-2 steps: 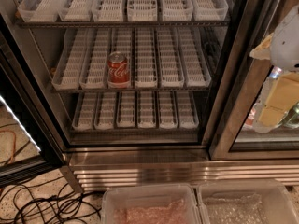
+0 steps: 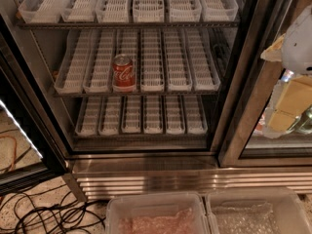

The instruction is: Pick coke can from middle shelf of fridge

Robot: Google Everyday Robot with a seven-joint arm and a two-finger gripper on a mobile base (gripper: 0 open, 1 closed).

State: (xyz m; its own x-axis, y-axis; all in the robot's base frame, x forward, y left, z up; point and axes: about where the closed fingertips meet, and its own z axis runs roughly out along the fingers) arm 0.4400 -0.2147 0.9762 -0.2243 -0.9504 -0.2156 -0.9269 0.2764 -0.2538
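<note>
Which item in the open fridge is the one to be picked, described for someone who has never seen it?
Look into the fridge at the middle shelf; the coke can stands upright near the front of the third tray from the left. It is red with white script, the only item on these racks. The gripper hangs far right.

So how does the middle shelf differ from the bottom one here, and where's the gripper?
The middle shelf carries the coke can, upright in its third tray from the left; the bottom shelf carries nothing visible. Middle trays look longer, bottom trays shorter. Both hold six white slotted trays. The gripper sits at the right edge, outside the fridge.
</note>
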